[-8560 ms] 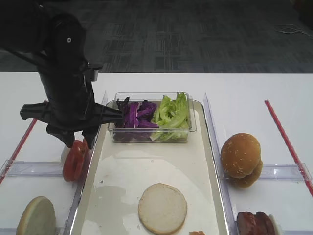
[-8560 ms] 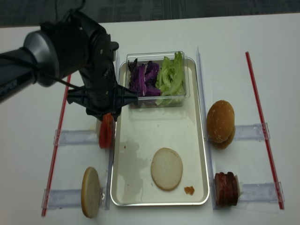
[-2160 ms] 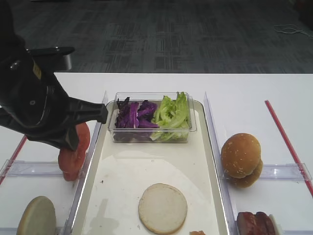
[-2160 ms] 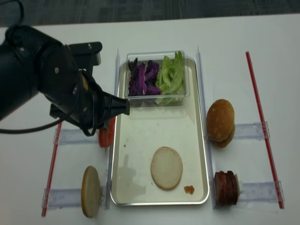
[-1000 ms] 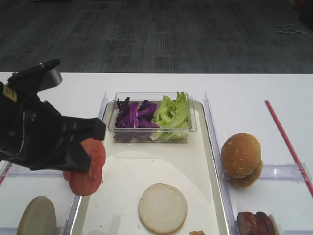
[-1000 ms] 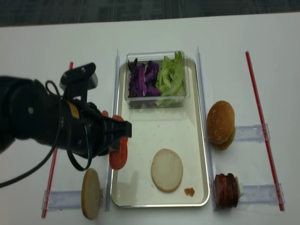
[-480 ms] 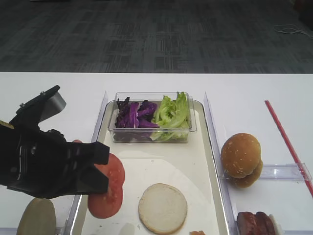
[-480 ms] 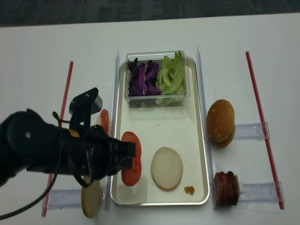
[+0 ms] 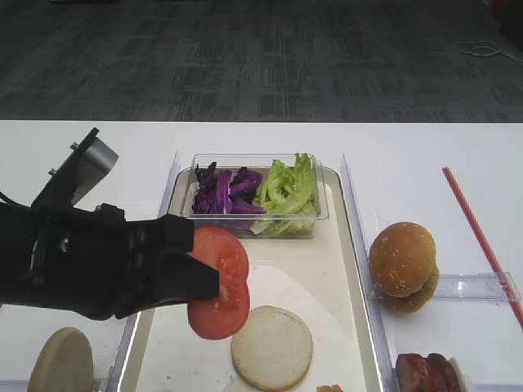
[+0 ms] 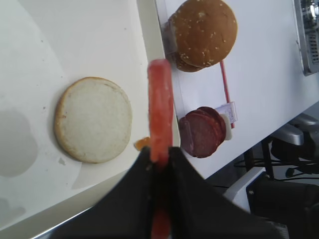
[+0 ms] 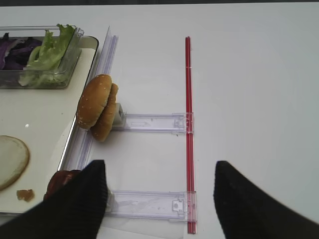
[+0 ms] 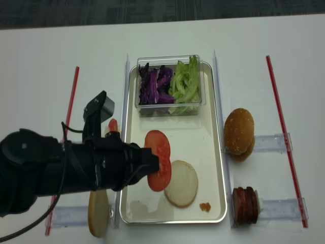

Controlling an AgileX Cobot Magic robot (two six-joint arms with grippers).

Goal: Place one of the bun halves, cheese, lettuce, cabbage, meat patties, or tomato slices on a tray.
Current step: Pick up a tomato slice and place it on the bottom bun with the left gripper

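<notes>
My left gripper (image 9: pixel 208 282) is shut on a red tomato slice (image 9: pixel 219 282), held on edge above the off-white tray (image 9: pixel 286 253). The tomato slice (image 12: pixel 158 166) hangs just left of the flat bun half (image 12: pixel 182 183) lying on the tray (image 12: pixel 177 137). In the left wrist view the slice (image 10: pixel 160 117) sticks up edge-on from the left gripper (image 10: pixel 159 164), beside the bun half (image 10: pixel 93 119). My right gripper (image 11: pixel 159 199) is open over the bare table to the right of the tray, with nothing between its fingers.
A clear box at the tray's far end holds cabbage (image 9: pixel 225 192) and lettuce (image 9: pixel 286 188). Sesame buns (image 9: pixel 403 261) and meat patties (image 12: pixel 245 205) stand right of the tray. Another bun half (image 12: pixel 98 213) and a tomato slice (image 12: pixel 112 125) sit to its left. Red strips border both sides.
My left gripper has carried the tomato slice rightward from the tray's left rim to over the tray, close beside the flat bun half. The slice has also turned to face more upward.
</notes>
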